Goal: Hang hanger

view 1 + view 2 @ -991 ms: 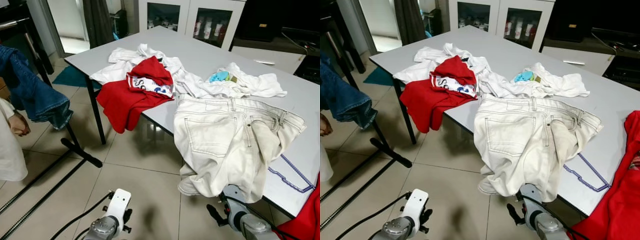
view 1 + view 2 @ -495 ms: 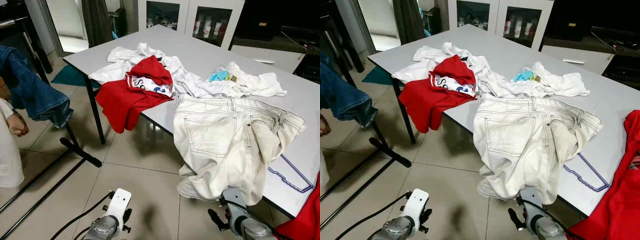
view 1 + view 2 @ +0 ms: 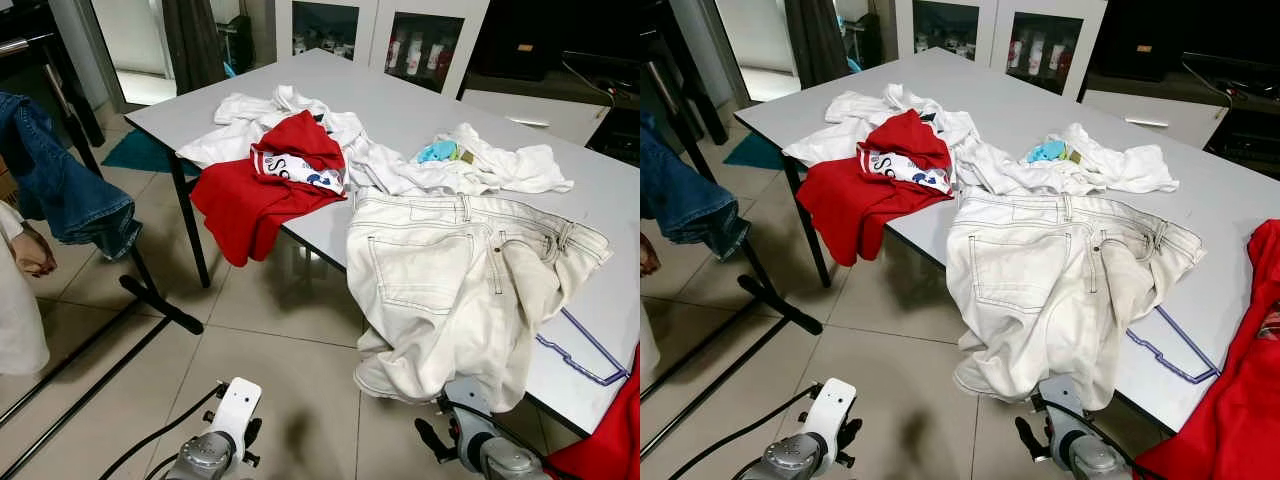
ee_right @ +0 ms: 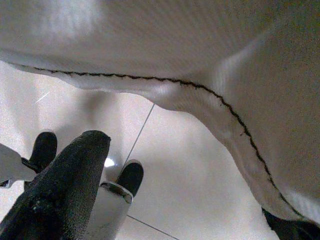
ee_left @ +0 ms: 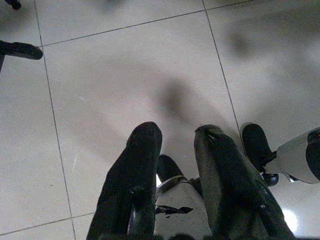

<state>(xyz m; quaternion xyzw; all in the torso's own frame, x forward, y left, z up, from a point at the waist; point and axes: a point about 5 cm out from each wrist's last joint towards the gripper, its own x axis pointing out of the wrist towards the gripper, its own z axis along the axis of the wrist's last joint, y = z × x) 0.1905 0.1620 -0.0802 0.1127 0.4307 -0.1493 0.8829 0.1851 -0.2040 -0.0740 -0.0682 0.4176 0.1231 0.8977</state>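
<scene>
A thin purple wire shape [image 3: 1172, 352], possibly a hanger, lies on the grey table [image 3: 420, 110] partly under white jeans [image 3: 450, 290] that droop over the near edge. Both arms hang low. In the left wrist view my left gripper [image 5: 177, 132] points at the tiled floor, open with nothing between its fingers. In the right wrist view my right gripper [image 4: 190, 185] is open just beneath the jeans' hanging hem [image 4: 200, 90], one finger [image 4: 75, 170] in plain sight. The arms show at the bottom of the eye views, left [image 3: 215, 445] and right [image 3: 475, 450].
A red shirt [image 3: 260, 190] and white clothes [image 3: 400, 165] are heaped on the table. Blue jeans [image 3: 60, 190] hang on a black rack [image 3: 160, 305] at left, beside a person's hand [image 3: 30, 255]. A red garment [image 3: 1230, 400] sits at the right edge. Cabinets [image 3: 400, 40] stand behind.
The person's hand at the left has shifted slightly. My right arm has edged a little under the jeans' hem. The clothes on the table lie as before.
</scene>
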